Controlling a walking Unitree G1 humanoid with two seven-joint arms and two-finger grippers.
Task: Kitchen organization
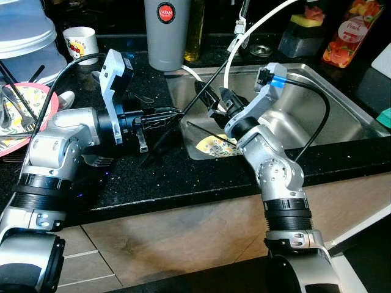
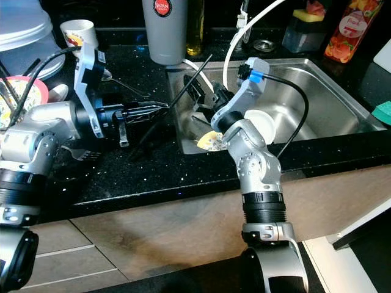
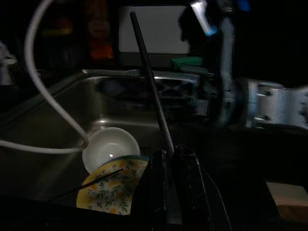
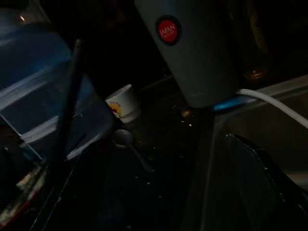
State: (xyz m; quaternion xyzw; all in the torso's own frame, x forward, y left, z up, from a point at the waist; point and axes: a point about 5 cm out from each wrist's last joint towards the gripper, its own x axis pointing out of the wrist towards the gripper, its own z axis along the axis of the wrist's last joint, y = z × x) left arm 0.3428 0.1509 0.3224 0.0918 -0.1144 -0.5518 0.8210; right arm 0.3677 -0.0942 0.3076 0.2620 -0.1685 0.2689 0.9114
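left gripper [image 1: 164,114] pinching chopstick [image 1: 204,91] at sink [image 1: 342,116] edge, holding it slanted clear of counter [image 1: 183,177] | right gripper [image 1: 214,101] reaching in beside it, fingers spread, likely for handover | bowl [image 3: 109,147], plate [image 3: 113,190] lying in sink, awaiting sorting

Grey tumbler [image 1: 167,33] with red round label is stood on black speckled counter [image 1: 183,177] behind the sink. White hose [image 1: 256,30] is arched over it. Red juice bottle [image 1: 349,33] is seen far right.
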